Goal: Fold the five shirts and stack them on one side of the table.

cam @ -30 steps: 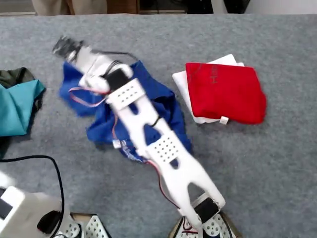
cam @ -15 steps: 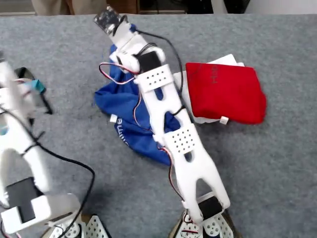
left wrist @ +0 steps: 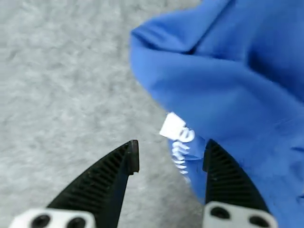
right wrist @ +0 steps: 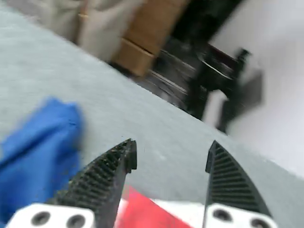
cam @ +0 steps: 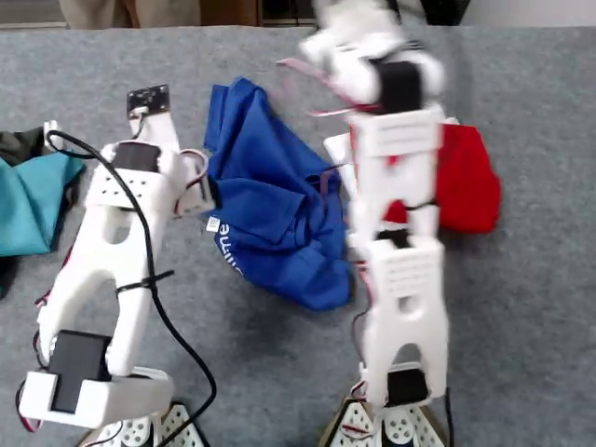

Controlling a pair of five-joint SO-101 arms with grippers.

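A crumpled blue shirt (cam: 270, 214) lies mid-table. My left gripper (cam: 203, 194) sits at its left edge, open, with the shirt's white tag (left wrist: 172, 126) just beyond its fingertips (left wrist: 121, 166) and blue cloth (left wrist: 228, 85) past that. My right gripper (cam: 349, 33) is raised over the far side of the table, open and holding nothing (right wrist: 172, 147). Below it are a corner of the blue shirt (right wrist: 38, 152) and the red shirt (right wrist: 142, 209). The folded red shirt (cam: 470, 182) rests on a folded white shirt (cam: 340, 158) at the right.
A teal shirt (cam: 33, 200) lies over a dark one (cam: 23, 144) at the table's left edge. The left arm's black cable (cam: 158, 307) loops over the grey tabletop (cam: 521, 307). Furniture stands beyond the table's far edge (right wrist: 142, 52).
The right arm dragged the blue shirt rightward, then swung up and right above the red stack. The left arm came in from the left to the shirt's tagged edge.
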